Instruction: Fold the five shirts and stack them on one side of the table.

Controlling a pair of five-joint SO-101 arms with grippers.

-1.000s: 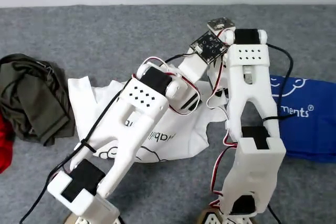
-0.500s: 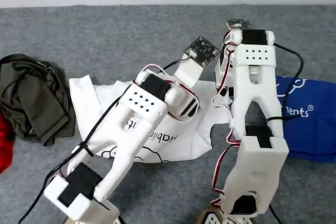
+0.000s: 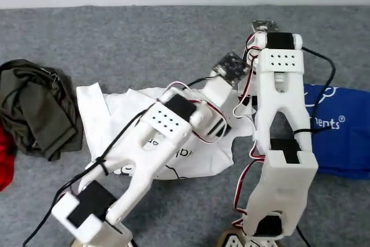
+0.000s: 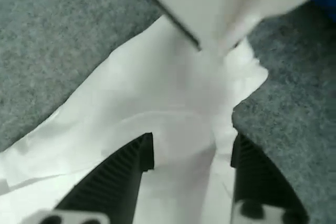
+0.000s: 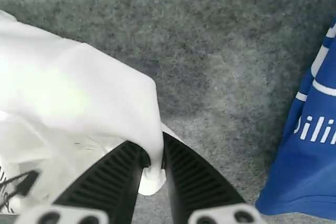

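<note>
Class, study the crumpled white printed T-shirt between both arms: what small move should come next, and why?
Probably close the left gripper on the white printed T-shirt: it stands open over the cloth, while the right gripper pinches a fold, so both would then hold it.

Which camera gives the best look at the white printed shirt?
The high view: the white printed shirt lies spread out, much of its outline visible. The left wrist view shows white cloth beneath the open left end effector; the right wrist view shows a fold pinched in the right end effector.
</note>
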